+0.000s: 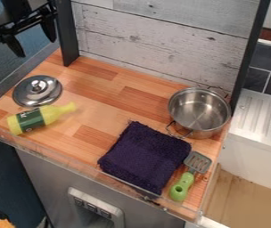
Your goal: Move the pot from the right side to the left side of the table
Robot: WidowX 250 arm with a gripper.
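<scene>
Upper left, we see the gripper point(35, 47), its fingers apparently wide apart; bare table point(111, 100) spans between lid point(37, 90) and pot point(199, 112), the latter near the right edge

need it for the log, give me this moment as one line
gripper open, upper left | pot on right side, not yet moved | lid and bottle left | towel, spatula near pot

The black two-finger gripper point(38, 48) of the WidowX arm point(20, 8) hangs in the air, higher in the camera view than the metal pot lid point(38, 90) and well apart from it. Its two fingers point(14, 46) stand wide apart with nothing between them, their tips pointing down toward the lid's level. The bar that carries them slants, its end farther left in the view sitting lower.
</scene>
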